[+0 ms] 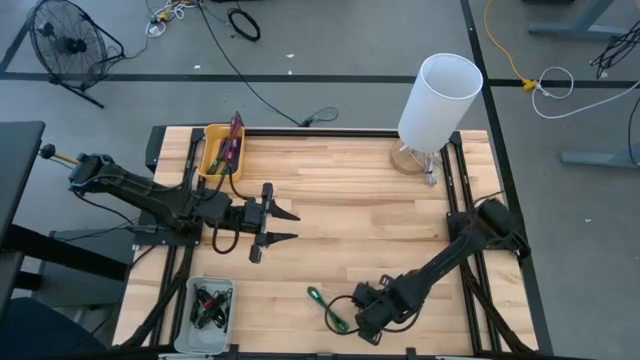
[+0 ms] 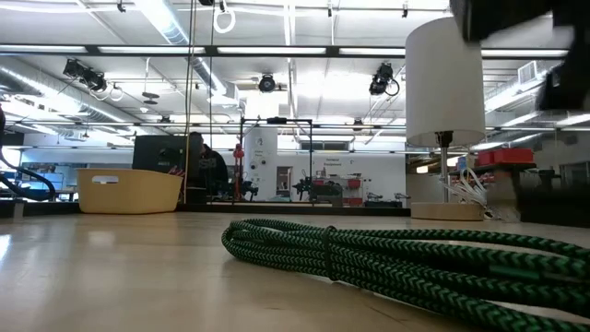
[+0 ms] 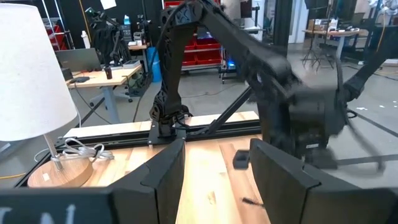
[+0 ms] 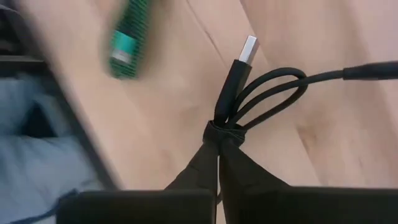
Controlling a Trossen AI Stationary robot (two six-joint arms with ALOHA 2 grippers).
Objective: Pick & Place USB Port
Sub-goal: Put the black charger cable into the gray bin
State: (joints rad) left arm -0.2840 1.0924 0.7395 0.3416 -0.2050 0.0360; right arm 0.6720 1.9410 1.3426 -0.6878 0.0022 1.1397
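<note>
USB cable (image 4: 249, 93), black, is pinched right at the right gripper (image 4: 217, 146): the two dark fingers meet on its bundled loops, and the silver plug (image 4: 248, 48) pokes out beyond them over the bare wood. That same wrist view catches a green braided end (image 4: 129, 38), blurred, in the upper left of the frame. From above, the right gripper (image 1: 368, 322) sits low in the bottom centre of the frame, near the front edge of the wooden table (image 1: 350, 200), with a green cable (image 1: 328, 308) curled just beside it on its left. At table height that green braided cable (image 2: 387, 258) fills the lower right of the frame, coiled flat on the wood.

Over on the left side of the overhead frame, the left gripper (image 1: 283, 227) hangs at mid-table with its fingers partly open and nothing between them; its own wrist view shows the two fingers (image 3: 165, 174) apart, with the right arm (image 3: 273, 81) beyond them.

A yellow bin (image 1: 221, 152) sits at the upper left of the tabletop with cables in it, and a grey tray (image 1: 209, 305) of dark bits sits at the lower left. A white lamp (image 1: 437, 100) on a round wooden base stands in the upper right of the table. On the floor in the top left corner stands a fan (image 1: 70, 42).
</note>
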